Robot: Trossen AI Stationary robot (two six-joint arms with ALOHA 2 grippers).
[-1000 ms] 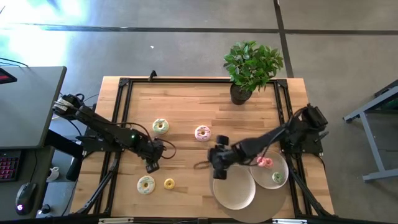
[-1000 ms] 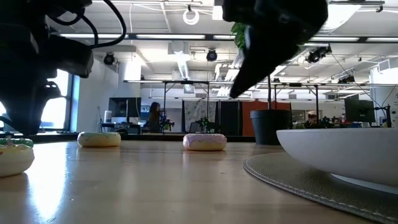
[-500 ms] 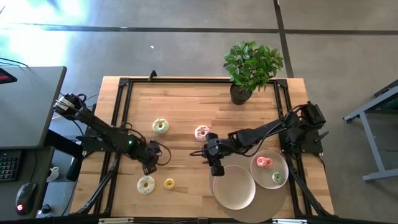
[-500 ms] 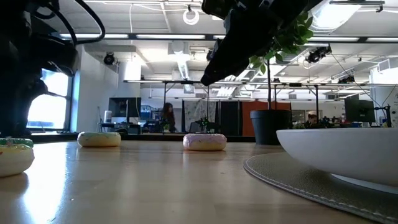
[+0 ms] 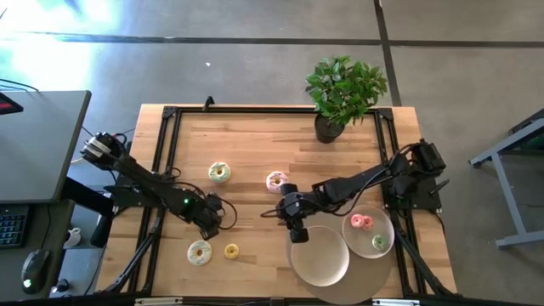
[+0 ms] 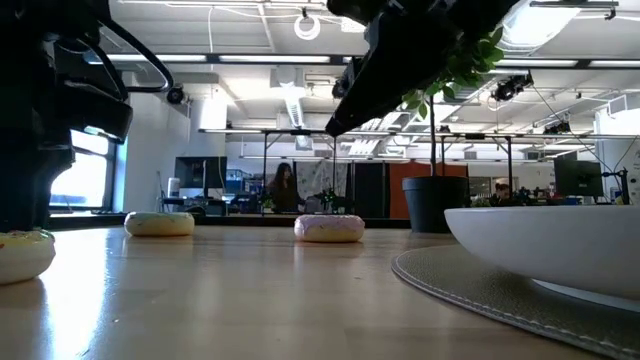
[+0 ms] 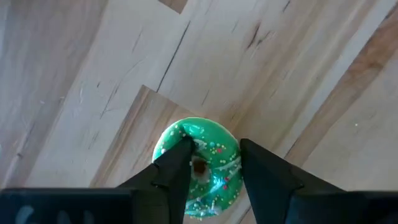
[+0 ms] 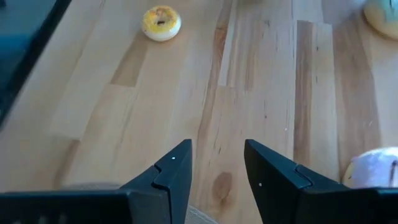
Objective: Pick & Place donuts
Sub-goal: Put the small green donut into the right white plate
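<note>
picking stage, on the left side. left tool (image 7: 212,163) lowered over a green donut (image 7: 199,168) near the worktop's (image 5: 255,144) front-left corner, fingers (image 7: 176,167) spread and straddling the ring, one tip over the icing by the hole, the other just outside the rim; not yet clamped on it. in the high view, the same tool (image 5: 209,228) parked just behind the white-and-green donut (image 5: 200,252) and the small yellow donut (image 5: 231,251) along the front edge.

right tool (image 8: 214,163) open and empty, hovering over bare wood near the front-middle, close to the rim of the empty plate (image 5: 320,257). second plate (image 5: 369,231) toward the front-right corner, carrying two pink donuts (image 5: 361,222) and a green one (image 5: 379,243) already. still loose on the worktop: a pale green donut (image 5: 219,172) left of centre and a pink-sprinkled donut (image 5: 276,181) at mid-worktop, just beside the right arm's wrist.

next, by judgement: close the left fingers squarely on the ring's wall, check for a firm hold, then lift straight up before carrying toward a plate. risk of the ring skidding aside if one finger lands on the icing rather than beside it.
</note>
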